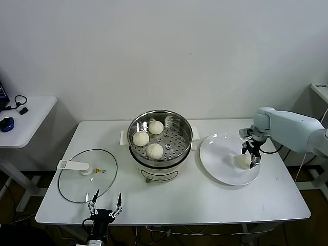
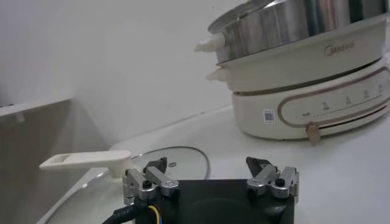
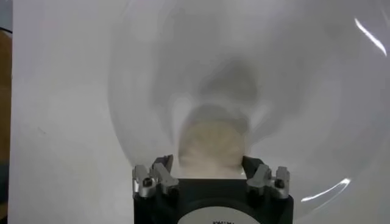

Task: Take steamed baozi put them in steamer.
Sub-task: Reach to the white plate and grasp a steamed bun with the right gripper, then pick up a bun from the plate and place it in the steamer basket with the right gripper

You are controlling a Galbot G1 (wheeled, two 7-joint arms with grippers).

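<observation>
On a white table [image 1: 205, 200], our right gripper [image 3: 210, 167] straddles one cream-white baozi [image 3: 210, 143] on the flat white plate [image 1: 218, 164], jaws not yet clamped; left gripper [image 1: 105, 204] idles spread at the near edge.

I'm seeing a plain white table [image 1: 205, 200] carrying everything. The steamer [image 1: 160, 141], at the table's middle toward the far edge, is showing shiny silver steel, a tray dotted with small holes, and a cream-white base [image 2: 317, 103] with a thin bronze line and a grey brand mark. Three cream-white baozi [image 1: 149, 139] are lying inside; a fourth baozi [image 1: 242, 160], the same pale cream, is sitting on the glossy white plate [image 1: 218, 154] near the right edge. The lid [image 1: 87, 182] near the left front corner is showing clear glass with a white handle and a small yellow sticker.
</observation>
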